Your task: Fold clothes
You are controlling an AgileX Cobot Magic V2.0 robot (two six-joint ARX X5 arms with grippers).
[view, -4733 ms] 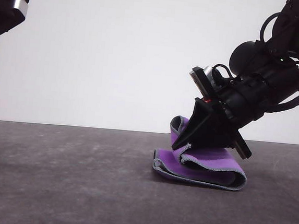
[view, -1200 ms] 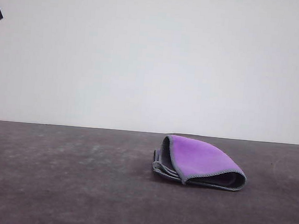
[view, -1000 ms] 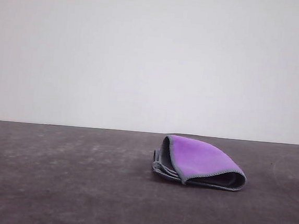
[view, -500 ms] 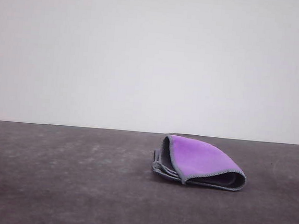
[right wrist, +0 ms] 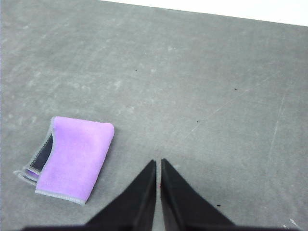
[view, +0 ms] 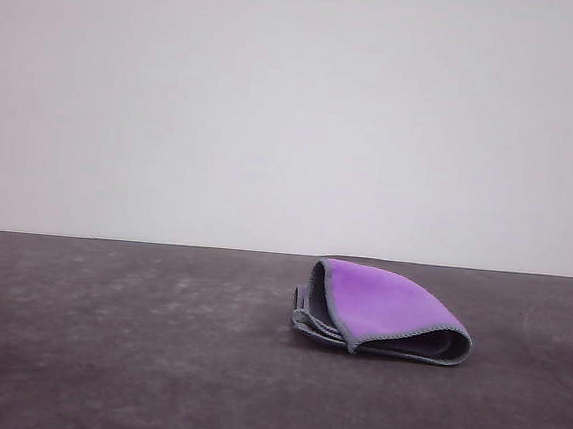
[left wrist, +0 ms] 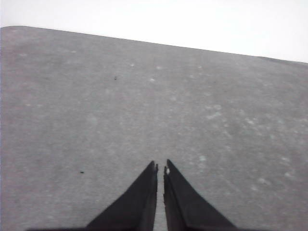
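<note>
The clothes (view: 383,310) are a small cloth folded into a compact bundle, purple face up with grey stitched edging, lying on the dark grey table (view: 133,362) right of centre in the front view. In the right wrist view the clothes (right wrist: 74,159) lie flat, well apart from my right gripper (right wrist: 158,163), which is shut with its fingers together and nothing between them. My left gripper (left wrist: 160,167) hangs over bare table, also shut and empty.
The dark grey table surface (left wrist: 144,96) stretches wide around the cloth. A plain white wall (view: 296,105) stands behind the table's far edge.
The right arm, which was pressing on the cloth 4.7 s ago, has left the front view and the cloth now lies folded. The cloth has not moved over the last second.
</note>
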